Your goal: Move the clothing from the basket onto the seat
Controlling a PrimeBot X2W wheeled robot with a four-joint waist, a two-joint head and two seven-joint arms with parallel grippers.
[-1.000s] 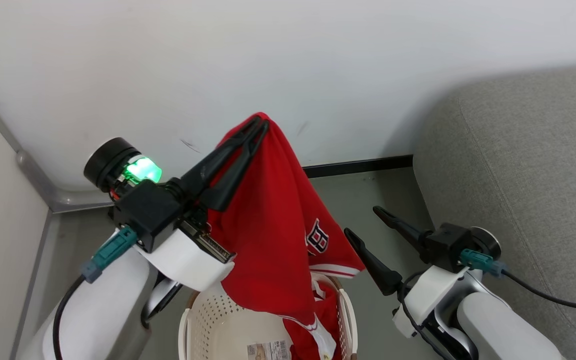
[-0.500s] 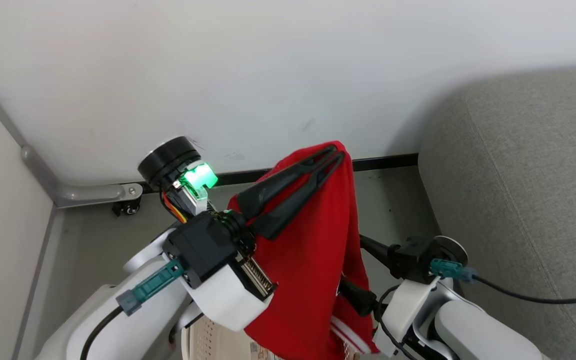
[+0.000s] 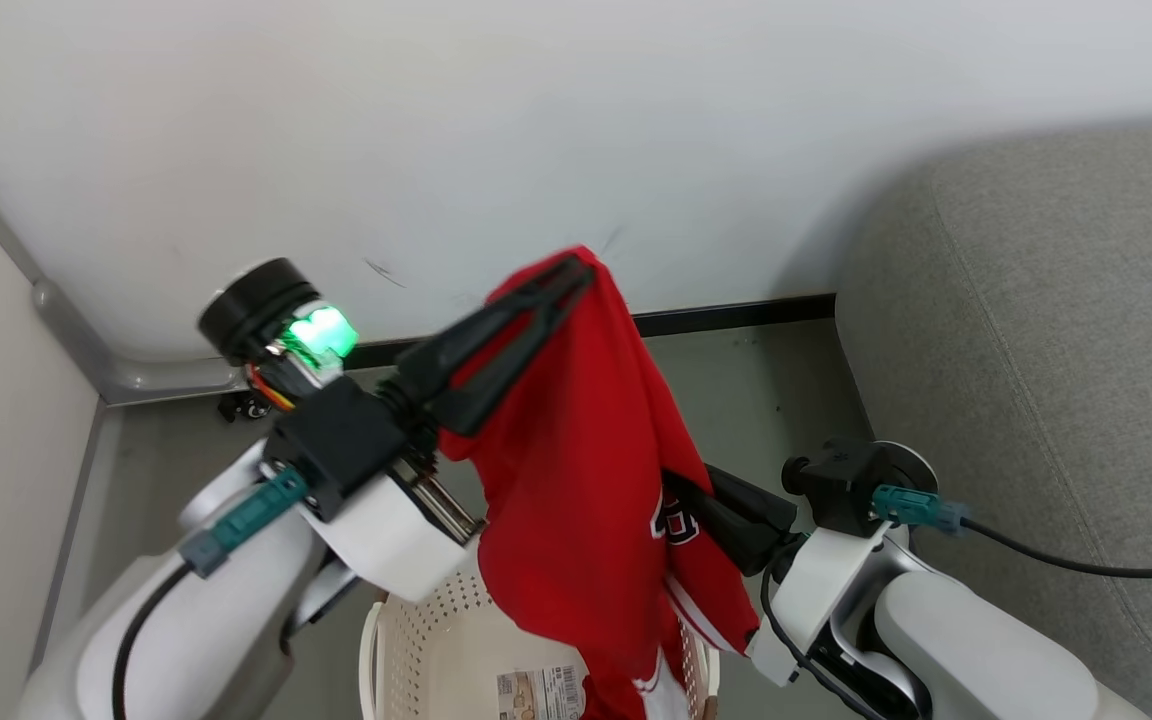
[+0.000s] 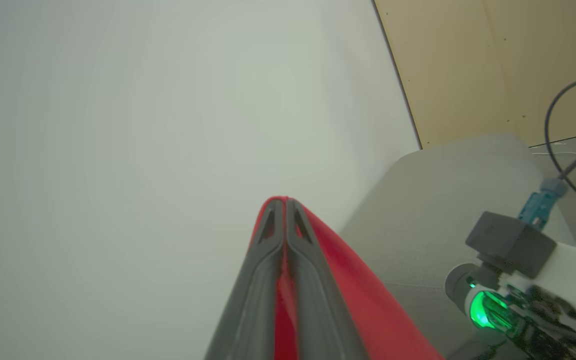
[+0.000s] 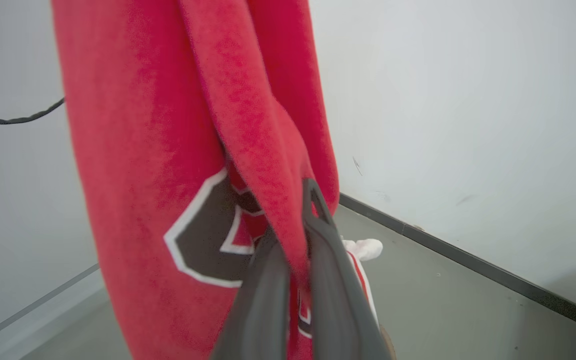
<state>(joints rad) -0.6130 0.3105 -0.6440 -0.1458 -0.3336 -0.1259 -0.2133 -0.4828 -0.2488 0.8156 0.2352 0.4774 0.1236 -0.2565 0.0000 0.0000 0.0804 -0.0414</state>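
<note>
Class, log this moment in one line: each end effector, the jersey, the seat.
left end effector: shut on jersey, hanging over basket | right end effector: shut on jersey fold | seat: jersey not yet there

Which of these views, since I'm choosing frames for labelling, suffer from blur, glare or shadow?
Head view: the left gripper is motion-blurred, the green wrist light is blown out and a soft shadow lies on the white wall beside the large grey woven-fabric seat. Left wrist view: another green light glares. Right wrist view: the bright red fabric jersey hangs close and looks soft.
</note>
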